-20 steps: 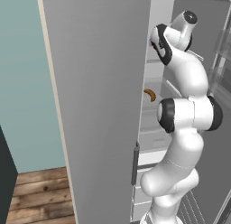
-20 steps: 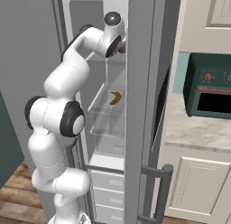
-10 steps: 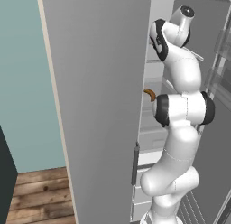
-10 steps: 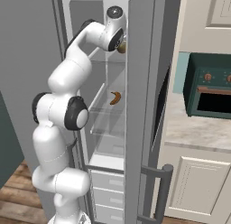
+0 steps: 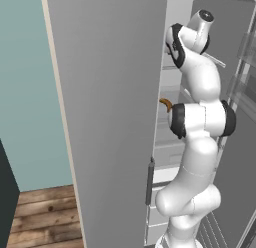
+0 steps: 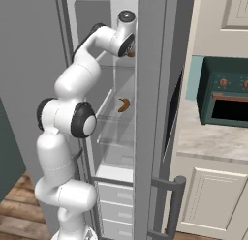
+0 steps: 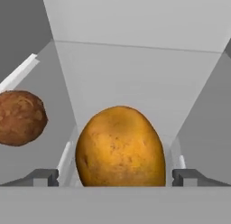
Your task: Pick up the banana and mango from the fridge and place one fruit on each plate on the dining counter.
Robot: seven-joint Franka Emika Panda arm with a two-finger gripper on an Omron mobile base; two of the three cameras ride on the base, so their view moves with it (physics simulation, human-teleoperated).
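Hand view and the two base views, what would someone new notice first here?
First, the mango, big and yellow-orange, sitting between the open hand's fingertips on a white fridge shelf, with a rough brown round thing beside it. Then the white arm reaching high into the open fridge, and the banana on a glass shelf lower down.

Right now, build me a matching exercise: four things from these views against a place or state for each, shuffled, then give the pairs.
Things:
1. mango
2. banana
3. claw
4. brown round fruit

Places or states:
A. lying on a glass shelf in the fridge, below the hand
B. open, one fingertip either side of a fruit
C. left of the mango in the hand view
D. between the fingertips

Pairs: 1-D, 2-A, 3-B, 4-C
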